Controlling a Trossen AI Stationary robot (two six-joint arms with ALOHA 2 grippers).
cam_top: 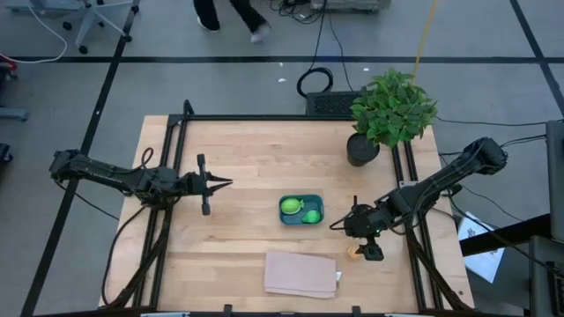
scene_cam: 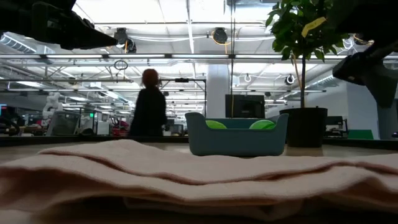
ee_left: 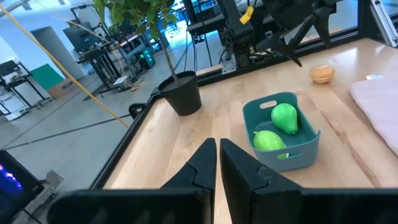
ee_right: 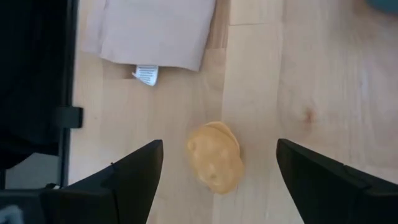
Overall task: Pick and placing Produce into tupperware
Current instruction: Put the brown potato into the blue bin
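Potato-like orange fruit (ee_right: 215, 155) lies on the table straight below my right gripper (ee_right: 217, 171), between its wide-apart fingers; teal tupperware (cam_top: 301, 210) sits beside me, left gripper (cam_top: 222, 184) closed, farther off.

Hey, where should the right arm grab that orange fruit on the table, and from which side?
Grip the orange fruit across its narrower middle, coming straight down from above. It lies flat and alone on the bare wood, clear of the beige cloth, and the right gripper already hangs over it with jaws open on either side, so probably just a short drop.
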